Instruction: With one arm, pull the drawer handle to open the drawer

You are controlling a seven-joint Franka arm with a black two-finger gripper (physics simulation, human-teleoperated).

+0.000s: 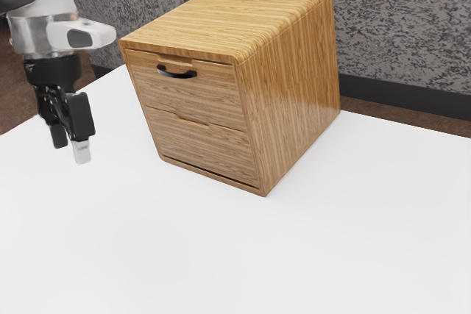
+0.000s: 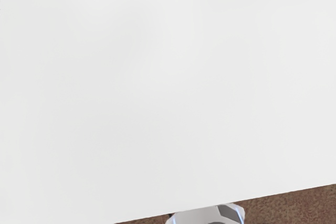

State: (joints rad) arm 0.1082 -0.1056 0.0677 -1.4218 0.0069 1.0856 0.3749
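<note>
One cabinet (image 1: 287,86) of striped light wood with rounded edges, standing on the white table (image 1: 294,255) toward its far side. Two drawer fronts, stacked: upper drawer (image 1: 199,97) with one curved black handle (image 1: 176,73) near its top edge, under a shallow notch; lower drawer (image 1: 206,145) plain. Both fronts flush with the case, shut. One gripper (image 1: 70,151) at the exterior view's left, hanging above the table, well apart from the handle, fingers parted, nothing between them. Exterior view alone: speckled grey wall (image 1: 405,20) behind the cabinet. Wrist view instead: bare table, strip of brown floor (image 2: 294,205) beyond its edge, one grey-white rounded part (image 2: 206,216) there.
</note>
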